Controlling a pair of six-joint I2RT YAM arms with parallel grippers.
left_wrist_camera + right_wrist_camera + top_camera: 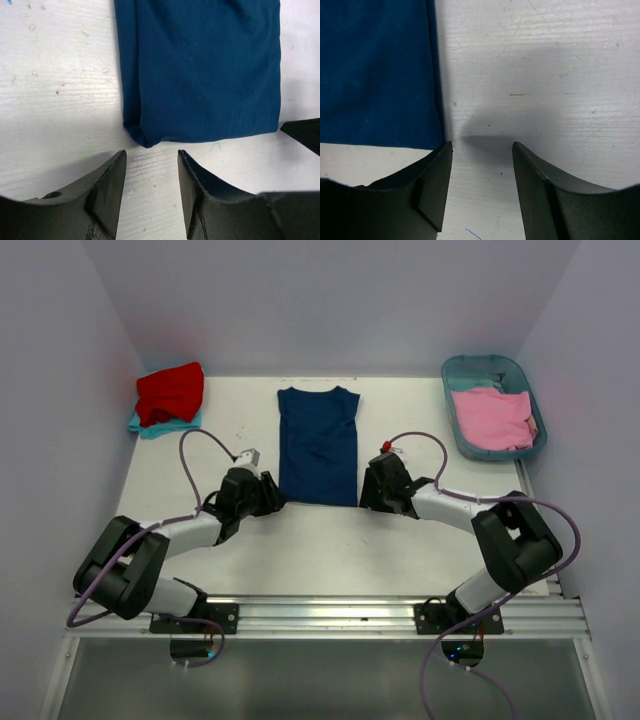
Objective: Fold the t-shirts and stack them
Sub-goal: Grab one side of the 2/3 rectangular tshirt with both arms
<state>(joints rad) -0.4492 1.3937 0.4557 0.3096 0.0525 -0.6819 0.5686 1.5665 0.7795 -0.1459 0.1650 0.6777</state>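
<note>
Blue shirt (318, 445) lies mid-table, folded into a long strip. Left gripper (151, 155) and right gripper (482, 146) sit at its near corners, jaws parted, gripping nothing. Pinch both corners through all layers, then carry the hem far, evenly, to the collar.

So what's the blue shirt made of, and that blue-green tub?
The blue shirt looks like soft matte cloth: it lies limp with rolled edges. The tub looks like hard, smooth plastic, probably: its rim holds a stiff rounded shape.
</note>
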